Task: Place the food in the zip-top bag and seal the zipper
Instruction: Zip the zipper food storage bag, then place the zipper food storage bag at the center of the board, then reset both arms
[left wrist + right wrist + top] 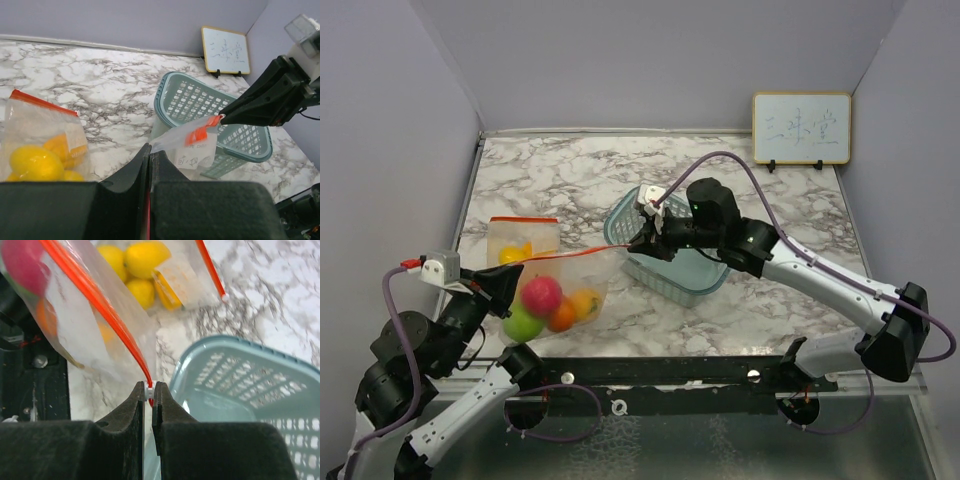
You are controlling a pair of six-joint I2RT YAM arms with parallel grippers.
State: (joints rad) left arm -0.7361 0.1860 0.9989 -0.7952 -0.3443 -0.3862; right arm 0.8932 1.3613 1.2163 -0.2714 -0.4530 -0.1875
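The clear zip-top bag (565, 285) hangs stretched between both grippers above the table's near left. Inside it are a red ball (541, 295), a green fruit (523, 324) and orange and yellow pieces (572, 309). Its orange-red zipper (582, 254) runs taut along the top. My left gripper (512, 283) is shut on the bag's left end, which shows in the left wrist view (148, 148). My right gripper (642, 243) is shut on the white zipper slider (149, 388) at the strip's (95, 300) right end.
A second clear bag (523, 240) with yellow fruits (35, 161) lies flat at the left behind the held one. The teal lattice basket (692, 283) stands at the centre under my right gripper. A small whiteboard (801, 128) leans on the back wall.
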